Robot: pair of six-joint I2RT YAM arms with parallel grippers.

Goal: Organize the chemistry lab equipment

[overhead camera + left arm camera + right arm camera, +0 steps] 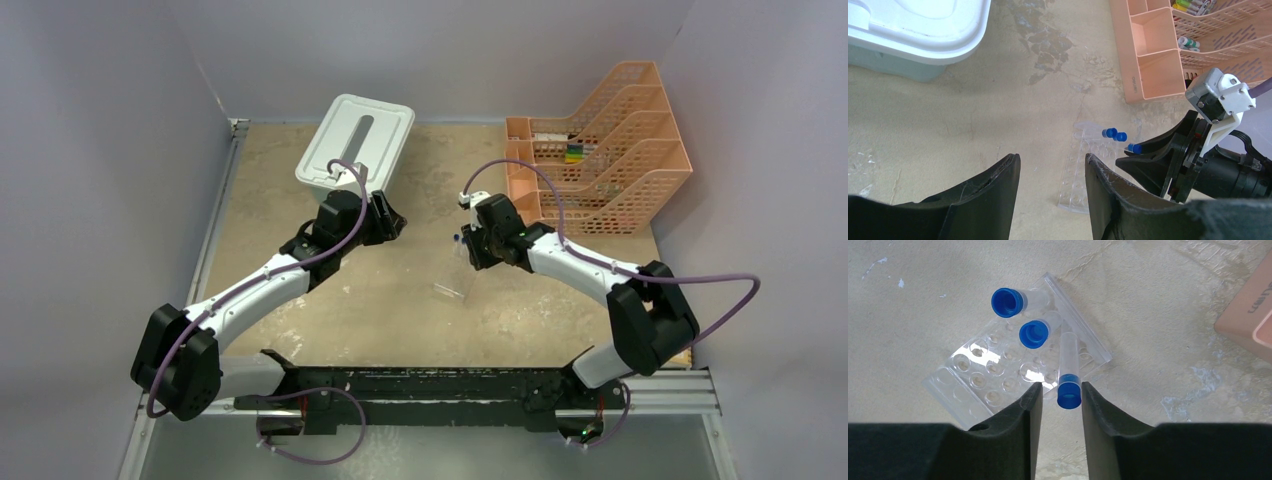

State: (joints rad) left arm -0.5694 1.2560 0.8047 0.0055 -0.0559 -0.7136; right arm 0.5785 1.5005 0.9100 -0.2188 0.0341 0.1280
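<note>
The tabletop point(330, 300) is tan, worn and blotched. A white lidded bin point(355, 140) stands at the far left. The left arm reaches toward it, and the left fingers point(392, 218) are near its front corner; contact cannot be told. The right fingers point(468, 250) hang over the middle, just beyond a clear rack point(450, 290) that shows only faintly. An orange mesh tiered tray point(640, 190) stands at the far right, with small items point(574, 153) in an upper tier, too small to identify.
</note>
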